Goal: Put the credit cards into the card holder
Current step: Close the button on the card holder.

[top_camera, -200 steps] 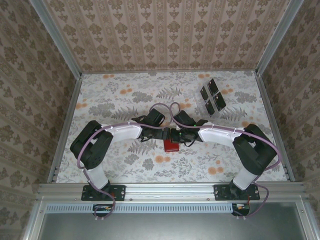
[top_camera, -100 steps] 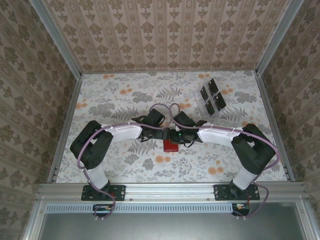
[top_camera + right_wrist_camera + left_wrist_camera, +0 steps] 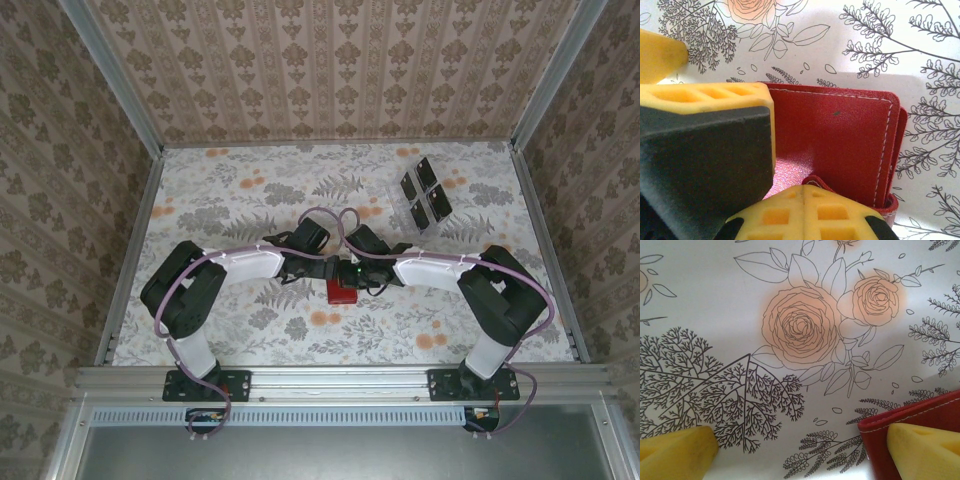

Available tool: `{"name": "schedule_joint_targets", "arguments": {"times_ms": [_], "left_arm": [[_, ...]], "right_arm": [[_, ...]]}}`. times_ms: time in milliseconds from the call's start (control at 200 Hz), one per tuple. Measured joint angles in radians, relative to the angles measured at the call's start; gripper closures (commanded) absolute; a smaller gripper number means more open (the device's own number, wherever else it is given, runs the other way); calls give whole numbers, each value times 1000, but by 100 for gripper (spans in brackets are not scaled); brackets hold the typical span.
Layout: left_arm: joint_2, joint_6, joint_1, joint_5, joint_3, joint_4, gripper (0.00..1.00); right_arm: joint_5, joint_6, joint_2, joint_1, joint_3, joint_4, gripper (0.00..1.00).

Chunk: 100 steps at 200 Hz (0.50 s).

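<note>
The red card holder (image 3: 342, 293) lies at mid-table between both grippers. My left gripper (image 3: 800, 450) is open, one yellow fingertip (image 3: 925, 450) resting on the card holder's corner (image 3: 920, 412), the other on bare table. My right gripper (image 3: 802, 192) is shut, and a stitched red edge of the card holder (image 3: 840, 135) curls up right at its tips. The cover with its small dark mark faces the right wrist camera. The left gripper's finger (image 3: 705, 150) stands close on the left there. The dark credit cards (image 3: 425, 195) sit at the back right.
The cards rest in a clear plastic tray (image 3: 400, 208) near the far right corner. Patterned walls (image 3: 330, 70) enclose the floral table on three sides. Both arms (image 3: 240, 262) bend inward, their wrists almost touching over the card holder.
My right arm has edged slightly left, toward the card holder. The left arm, the card holder and the cards have stayed put.
</note>
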State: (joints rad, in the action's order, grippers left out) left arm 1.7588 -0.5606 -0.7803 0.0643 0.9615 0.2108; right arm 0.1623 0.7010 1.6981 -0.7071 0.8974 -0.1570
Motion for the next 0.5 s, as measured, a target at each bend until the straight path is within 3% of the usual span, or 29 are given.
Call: {"name": "schedule_joint_targets", "arguments": {"times_ms": [500], "left_arm": [[0,-4,0,0,0,-3,0]], "right_arm": [[80,26,-13,30,-20,39,100]]}}
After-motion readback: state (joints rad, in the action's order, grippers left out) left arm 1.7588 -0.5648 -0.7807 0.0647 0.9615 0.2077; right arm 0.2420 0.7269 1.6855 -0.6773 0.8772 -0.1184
